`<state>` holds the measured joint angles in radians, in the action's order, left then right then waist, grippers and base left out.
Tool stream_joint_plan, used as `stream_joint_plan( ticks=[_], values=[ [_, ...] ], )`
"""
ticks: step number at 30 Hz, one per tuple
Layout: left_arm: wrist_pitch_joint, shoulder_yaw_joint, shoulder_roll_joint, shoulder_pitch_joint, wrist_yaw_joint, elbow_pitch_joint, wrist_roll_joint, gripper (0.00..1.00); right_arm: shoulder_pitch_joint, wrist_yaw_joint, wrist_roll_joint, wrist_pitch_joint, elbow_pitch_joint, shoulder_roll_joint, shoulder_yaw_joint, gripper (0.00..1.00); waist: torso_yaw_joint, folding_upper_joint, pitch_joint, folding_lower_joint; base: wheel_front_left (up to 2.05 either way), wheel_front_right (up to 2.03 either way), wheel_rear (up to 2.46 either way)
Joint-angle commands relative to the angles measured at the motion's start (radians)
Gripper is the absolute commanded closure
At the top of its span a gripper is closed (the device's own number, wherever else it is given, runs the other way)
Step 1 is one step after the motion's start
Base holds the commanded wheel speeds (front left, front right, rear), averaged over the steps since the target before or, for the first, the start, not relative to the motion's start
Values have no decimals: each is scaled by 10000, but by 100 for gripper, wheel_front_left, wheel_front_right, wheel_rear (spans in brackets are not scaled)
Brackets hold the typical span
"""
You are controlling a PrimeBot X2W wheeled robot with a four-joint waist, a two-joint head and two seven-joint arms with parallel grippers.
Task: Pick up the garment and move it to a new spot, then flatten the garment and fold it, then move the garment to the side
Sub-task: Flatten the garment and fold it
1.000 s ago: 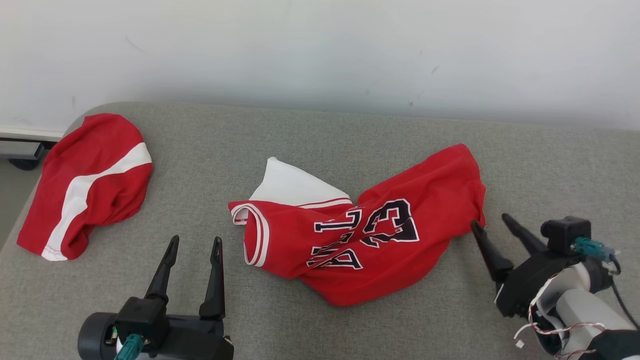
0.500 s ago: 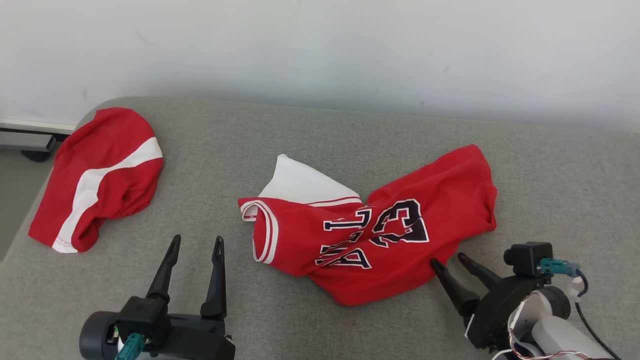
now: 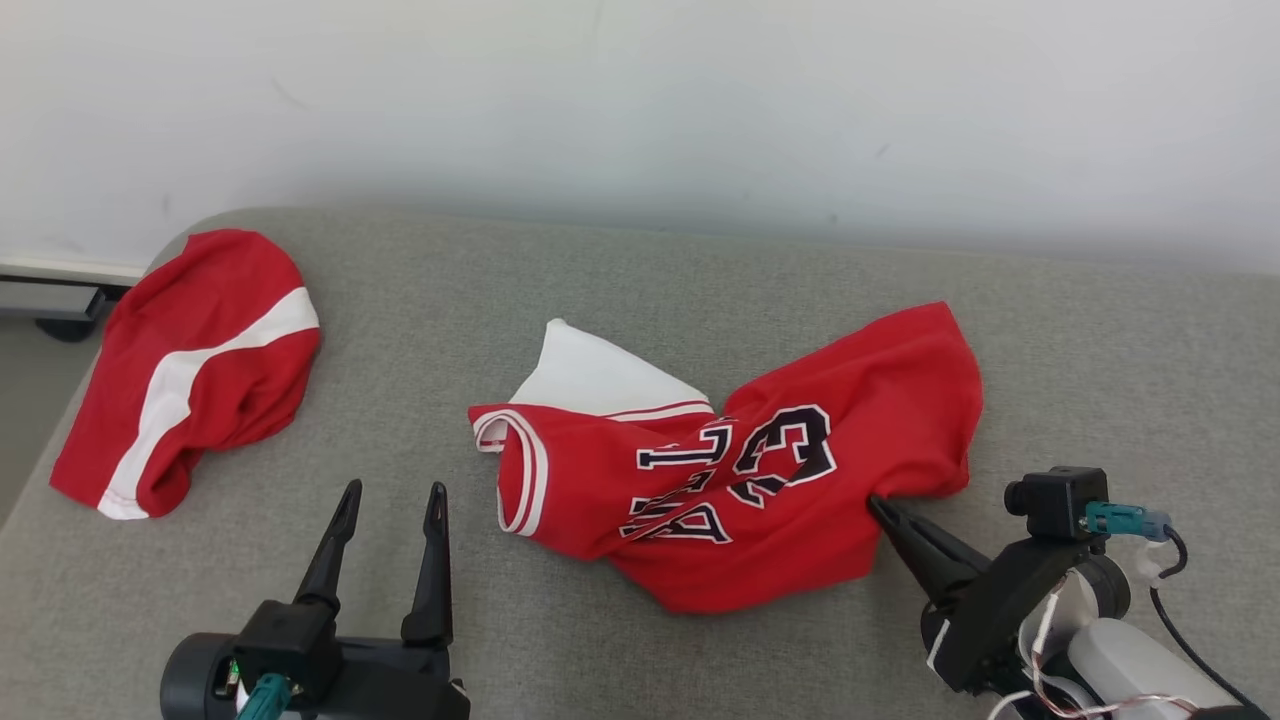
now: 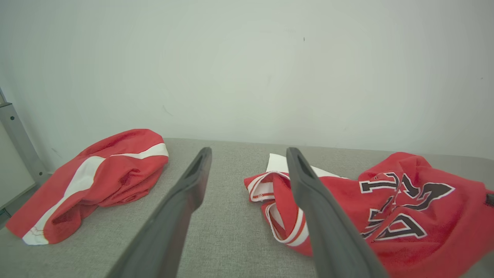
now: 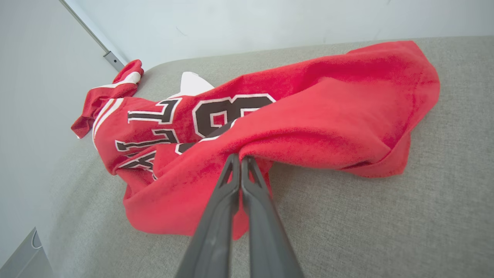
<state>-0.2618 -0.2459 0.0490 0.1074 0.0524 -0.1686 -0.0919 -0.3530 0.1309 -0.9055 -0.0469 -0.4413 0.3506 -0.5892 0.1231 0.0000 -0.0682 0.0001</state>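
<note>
The garment, a red jersey with black and white lettering and a white inner flap, lies crumpled in the middle of the grey padded table. My right gripper is shut on the garment's near right edge, the fabric bunched around its tips. The right wrist view shows the fingers pressed together, pinching a fold of the garment. My left gripper hovers open at the lower left, apart from the cloth. Between its fingers I see bare table, with the garment's striped armhole just to the right.
A second red cloth with a white stripe lies bunched at the table's far left corner, also seen as the striped cloth in the left wrist view. A pale wall runs behind the table. Bare grey surface lies to the right of the jersey.
My right gripper moved left and nearer along the jersey's edge, then shut on the fabric, pulling the hem into a bunch. The left gripper stayed put. The head camera shifted slightly.
</note>
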Motion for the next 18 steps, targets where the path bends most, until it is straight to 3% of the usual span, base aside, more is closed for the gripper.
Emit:
stream_joint_plan(
  ticks=[1, 3, 12, 13, 18],
  values=[
    [-49, 12, 36, -138, 40, -16, -63, 0, 308, -3, -423, 346, 891, 439, -111, 100, -199, 0, 130, -1, 0, 0, 0],
    [-49, 0, 34, -173, 38, -27, -46, 0, 671, -3, -775, 744, 2147, 1179, 22, 100, -317, 0, 202, -1, 0, 0, 0],
    [-49, 24, 36, -269, 10, -48, -28, 0, 2162, -3, -1616, 2324, 5222, 2597, 1340, 100, -537, 0, 356, -1, 0, 0, 0],
    [-49, 39, 36, -288, 8, -38, -40, 0, 2657, -3, -1696, 2975, 5877, 2609, 1837, 100, -572, 0, 371, -1, 0, 0, 0],
    [-49, -75, 36, -198, 17, -51, -87, 0, 2507, -3, -1079, 3357, 5980, 2065, 2320, 100, -525, 0, 365, -1, 0, 0, 0]
  ],
)
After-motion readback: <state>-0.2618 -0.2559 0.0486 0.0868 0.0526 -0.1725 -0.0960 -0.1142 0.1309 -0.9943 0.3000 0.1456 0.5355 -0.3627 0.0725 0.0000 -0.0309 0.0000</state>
